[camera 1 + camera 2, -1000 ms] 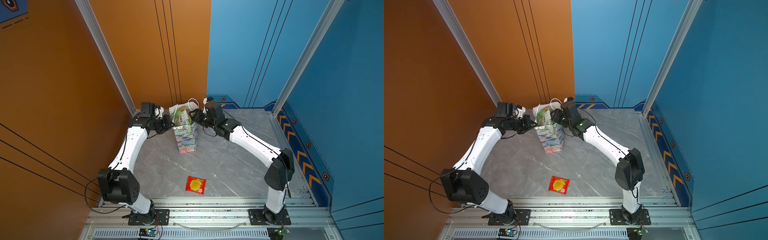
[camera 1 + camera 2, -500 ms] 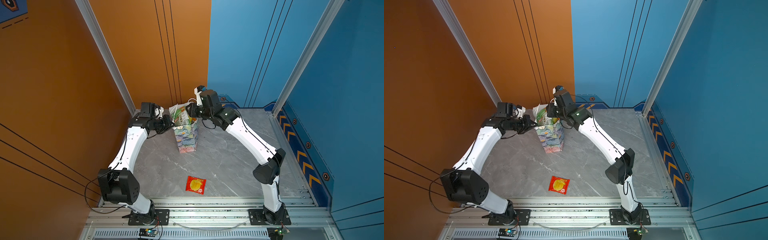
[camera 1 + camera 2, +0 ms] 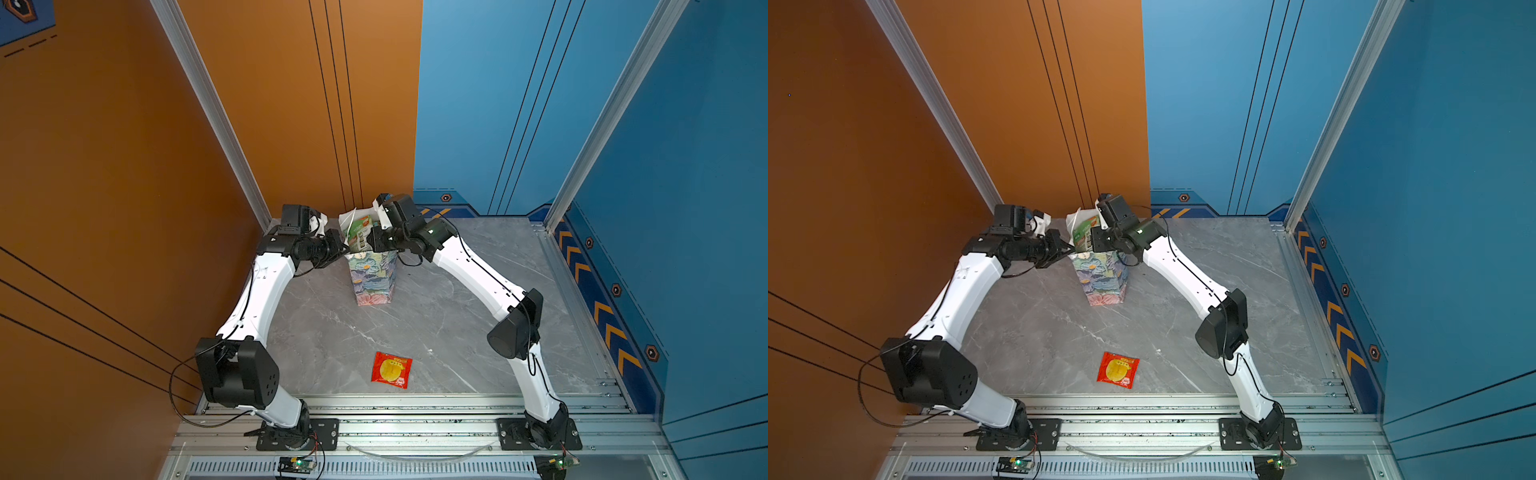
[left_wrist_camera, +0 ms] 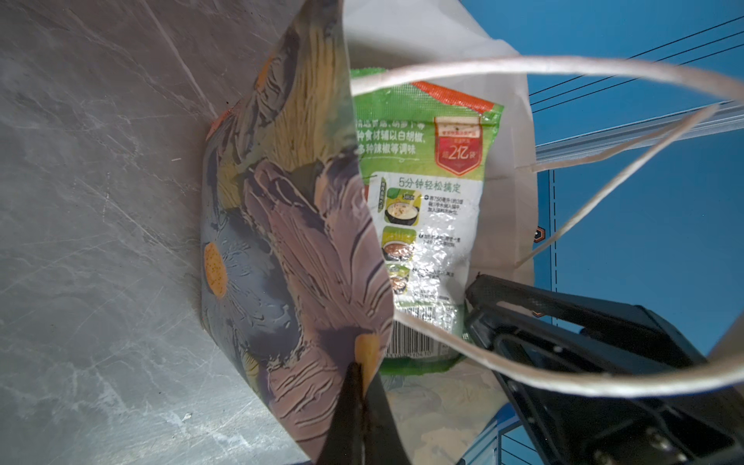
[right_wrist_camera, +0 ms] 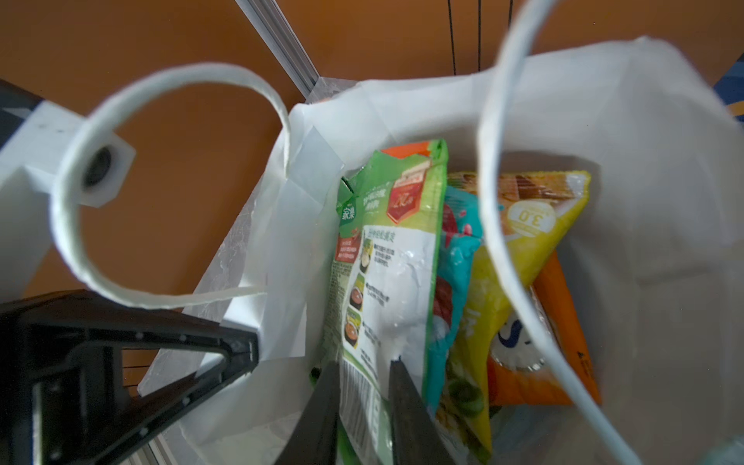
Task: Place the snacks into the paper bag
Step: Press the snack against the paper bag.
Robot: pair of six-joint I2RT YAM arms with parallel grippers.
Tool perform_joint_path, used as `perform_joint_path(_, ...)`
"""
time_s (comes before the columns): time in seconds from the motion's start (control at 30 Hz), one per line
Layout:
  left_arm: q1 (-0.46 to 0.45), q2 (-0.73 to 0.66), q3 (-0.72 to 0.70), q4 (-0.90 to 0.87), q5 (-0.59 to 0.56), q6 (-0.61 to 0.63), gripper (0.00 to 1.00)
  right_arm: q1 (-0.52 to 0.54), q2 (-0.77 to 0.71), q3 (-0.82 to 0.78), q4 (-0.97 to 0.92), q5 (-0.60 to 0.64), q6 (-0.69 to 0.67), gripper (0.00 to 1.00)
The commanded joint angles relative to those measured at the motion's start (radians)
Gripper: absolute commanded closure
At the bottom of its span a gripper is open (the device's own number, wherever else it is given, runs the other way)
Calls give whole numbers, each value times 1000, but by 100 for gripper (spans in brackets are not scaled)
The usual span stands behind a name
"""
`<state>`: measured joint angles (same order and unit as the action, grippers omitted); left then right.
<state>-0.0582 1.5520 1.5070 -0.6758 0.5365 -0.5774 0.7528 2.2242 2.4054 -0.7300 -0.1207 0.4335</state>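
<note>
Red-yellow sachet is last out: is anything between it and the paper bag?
Nothing on the tabletop between sachet and paper bag; at the mouth, the right gripper, jaws apart, straddles the green pouch.

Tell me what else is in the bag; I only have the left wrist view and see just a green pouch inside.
Observer: The right wrist view shows a teal packet, a yellow pouch and an orange packet beside the green pouch in the paper bag.
Operator: Anything left outside?
Observer: One red sachet lies on the table, apart from the bag, in both top views.
Operator: Is the green pouch gripped?
Observer: Seemingly not: the right fingers stand apart, its printed face showing between them.
</note>
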Motion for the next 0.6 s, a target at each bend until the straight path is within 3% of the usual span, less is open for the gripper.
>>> perform_joint_path(0.0, -2, -46, 1, 24, 42, -5, 100, 0, 31, 39, -40, -2, 0, 76)
perform_joint_path(0.43, -2, -51, -5, 25, 43, -4, 100, -37, 155, 147, -40, 2, 90, 74)
perform_joint_path(0.57, -2, -53, -5, 24, 46, -3, 100, -74, 191, 166, -27, -86, 151, 72)
